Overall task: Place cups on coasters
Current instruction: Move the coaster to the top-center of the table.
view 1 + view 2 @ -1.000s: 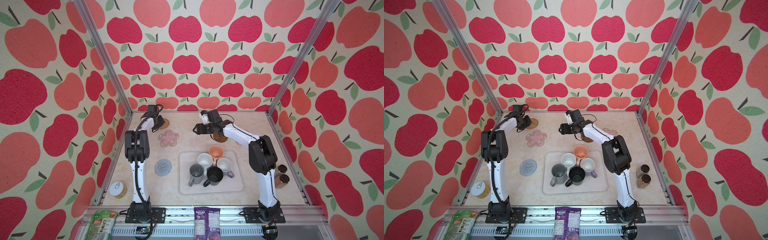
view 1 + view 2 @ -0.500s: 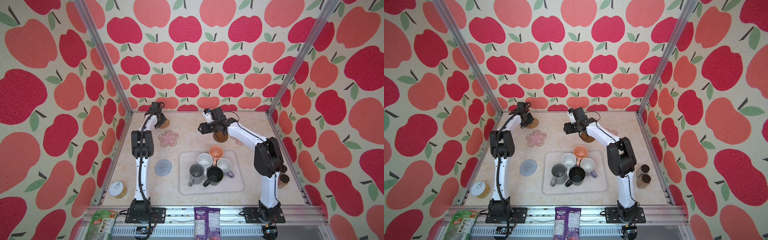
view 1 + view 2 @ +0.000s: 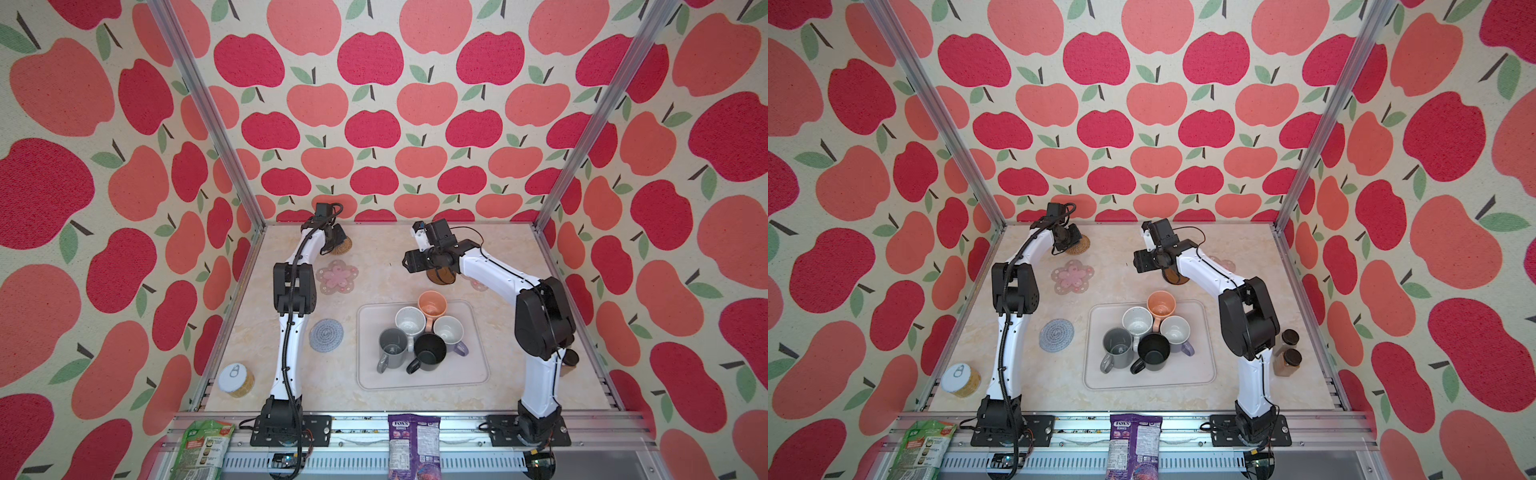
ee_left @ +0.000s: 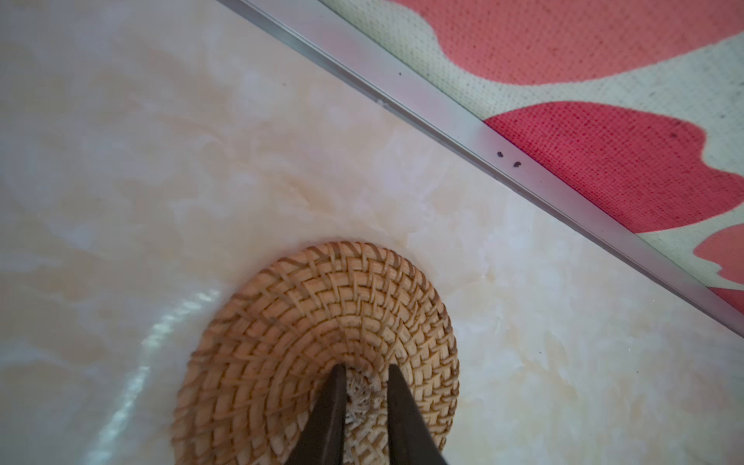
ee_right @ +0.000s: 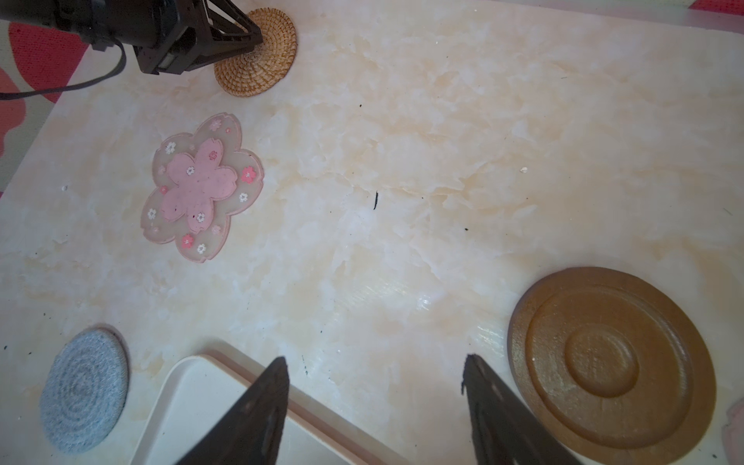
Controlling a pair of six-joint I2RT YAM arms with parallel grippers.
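The table (image 3: 374, 257) under me is glossy cream marble veined with pale orange, with soft white glare on it. On three sides of the table rise walls (image 3: 374, 104) of woven cloth printed with red and coral apples and green leaves. Aluminium posts (image 3: 205, 112) stand at the table's far corners, a metal strip (image 4: 463, 129) lines its edge at the wall, and a rail (image 3: 461, 430) runs along its near side.

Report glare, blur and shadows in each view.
Left wrist view: white glare streak on the tabletop beside the sharp rattan coaster; left gripper's fingers soft. Right wrist view: glare patch near the brown coaster, right gripper's fingers blurred. Both top views: even light, sharp mugs.
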